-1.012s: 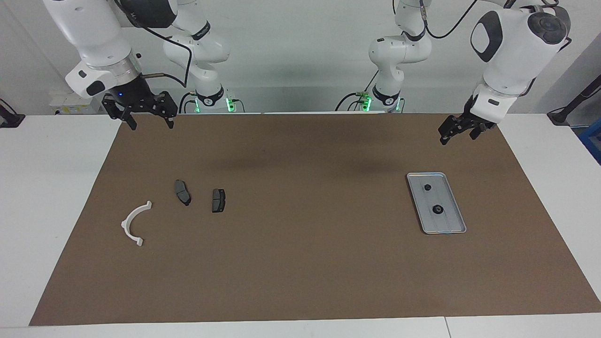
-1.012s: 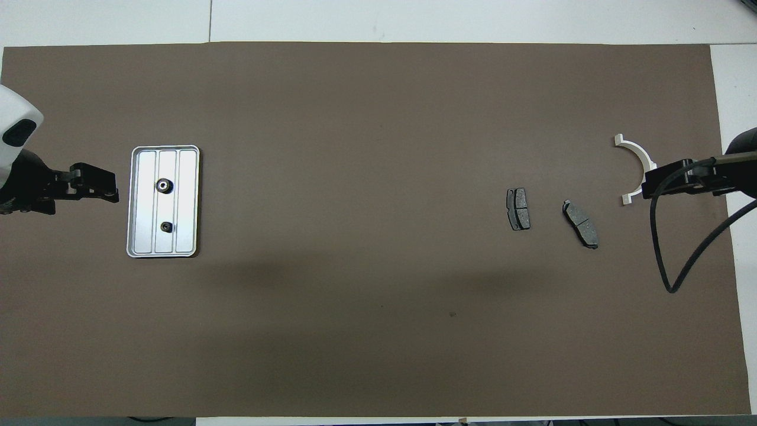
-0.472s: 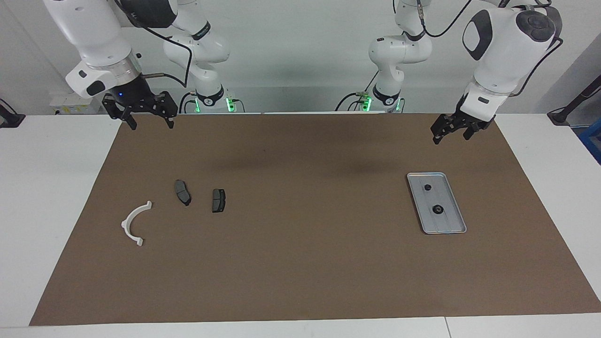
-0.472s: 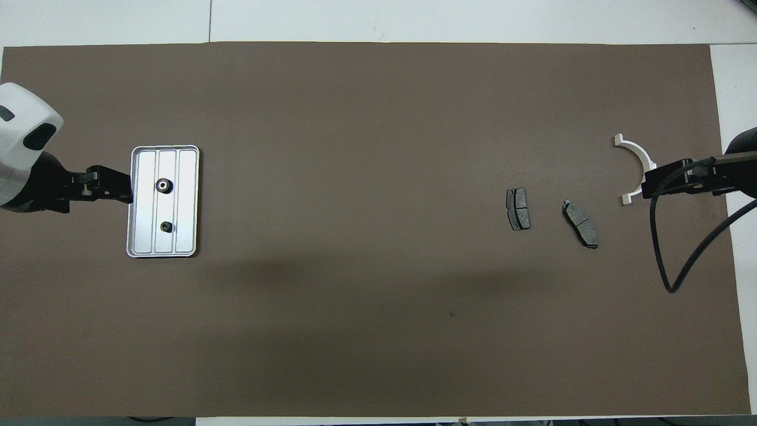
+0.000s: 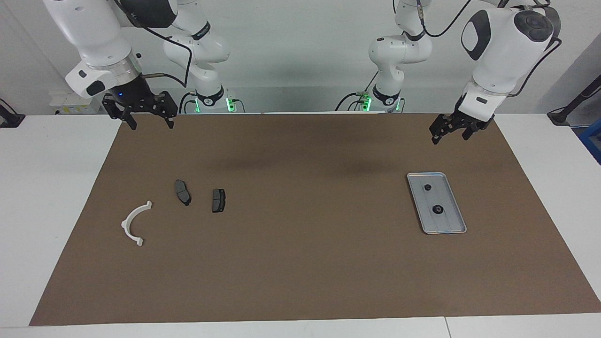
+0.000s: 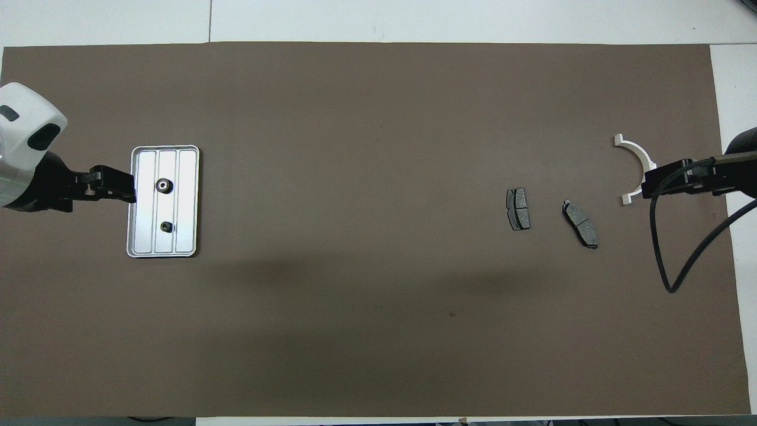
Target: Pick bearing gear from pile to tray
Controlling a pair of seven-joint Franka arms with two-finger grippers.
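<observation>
Two gears (image 6: 164,186) lie in the tray (image 6: 188,201) toward the left arm's end of the counter (image 6: 378,331); two brake pads (image 6: 518,208) and an arc (image 6: 636,163) lie toward the right arm's end.

left gripper (image 5: 448,133) now nearer the tray (image 5: 458,213), high above it

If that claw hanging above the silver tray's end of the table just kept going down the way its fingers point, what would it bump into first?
Probably the silver tray. The left gripper hangs open in the air, fingers angled down, high above the tray. Depth is hard to judge, so the tray's near rim is possible.
</observation>
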